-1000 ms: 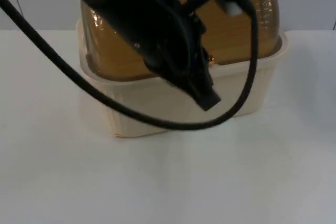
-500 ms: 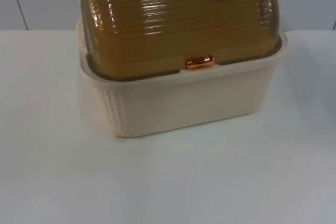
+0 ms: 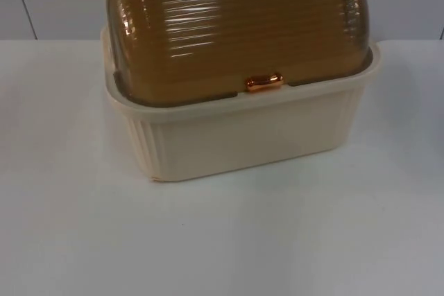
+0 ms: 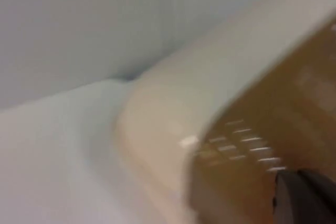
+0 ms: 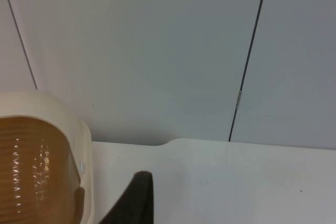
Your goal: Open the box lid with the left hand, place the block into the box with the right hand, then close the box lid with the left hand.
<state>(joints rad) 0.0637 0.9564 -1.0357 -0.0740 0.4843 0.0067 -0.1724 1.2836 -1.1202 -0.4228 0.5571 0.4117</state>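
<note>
On the white table [image 3: 62, 227] sits a cream box [image 3: 243, 136] with a ribbed amber lid [image 3: 236, 25], and that lid is fully down, its little copper latch [image 3: 264, 82] resting right at the front rim. No block anywhere on the table from above, so my guess is it's already inside and we're at the tail end of the job, the lid-closing step looking done. If that's wrong and it's actually the start, the next move would be the left arm hooking that latch and swinging the lid up and back.

Going left to right: the left gripper [image 4: 304, 198] is raised high, away from the box, its wrist camera looking along the cream frame and the amber lid with one dark fingertip at the edge of the shot. It's blurry but the fingers are pinched shut, and the tip is clear of the lid. It's off to the side of the lid, not at the latch.

Over on the other side, the right gripper [image 5: 134, 198] waits high above the table, pointing at the grey wall [image 5: 157, 51], with the box's rounded end just beside its fingertip. I can't tell how its fingers stand, and nothing visible in it.
</note>
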